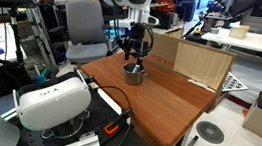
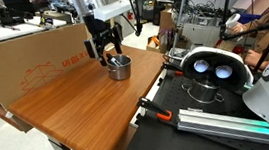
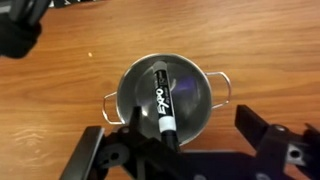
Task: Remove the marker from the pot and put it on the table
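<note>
The shiny silver pot (image 3: 165, 92) stands on the reddish-brown table (image 3: 60, 70), with small handles on both sides. The marker (image 3: 161, 95), a black Expo pen with a white band, lies slanted inside it, one end raised towards the camera. My gripper (image 3: 190, 115) is open, its two dark fingers spread at the near rim of the pot, the left finger close beside the marker's near end. In both exterior views the gripper (image 1: 134, 51) (image 2: 107, 48) hangs just above the pot (image 1: 134, 74) (image 2: 120, 68) near the table's (image 1: 157, 106) (image 2: 79, 116) far side.
A pale plywood board (image 1: 201, 63) stands upright on the table behind the pot. A large cardboard box (image 2: 28, 61) borders the table. A white headset (image 1: 52, 102) (image 2: 212, 70) and cables lie beside the table's edge. A grey chair (image 1: 84, 25) stands behind.
</note>
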You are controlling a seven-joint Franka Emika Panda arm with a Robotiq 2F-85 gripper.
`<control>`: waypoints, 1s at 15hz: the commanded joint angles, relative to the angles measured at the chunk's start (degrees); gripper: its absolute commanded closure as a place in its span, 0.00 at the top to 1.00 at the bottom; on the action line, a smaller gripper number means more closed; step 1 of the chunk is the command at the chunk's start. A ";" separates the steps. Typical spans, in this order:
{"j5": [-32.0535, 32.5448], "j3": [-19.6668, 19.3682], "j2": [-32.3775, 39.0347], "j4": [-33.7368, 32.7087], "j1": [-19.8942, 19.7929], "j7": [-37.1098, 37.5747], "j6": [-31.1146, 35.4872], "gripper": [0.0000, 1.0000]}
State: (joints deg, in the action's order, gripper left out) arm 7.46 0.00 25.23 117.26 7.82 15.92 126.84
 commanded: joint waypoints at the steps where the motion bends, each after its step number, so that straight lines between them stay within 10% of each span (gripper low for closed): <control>1: -0.25 0.38 -0.53 -0.11 0.24 -0.03 -0.85 1.00; 15: -2.42 0.48 -12.93 5.91 -4.29 -7.43 -1.80 1.00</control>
State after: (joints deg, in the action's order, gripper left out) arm 6.44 0.12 13.66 122.10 4.40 10.25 126.50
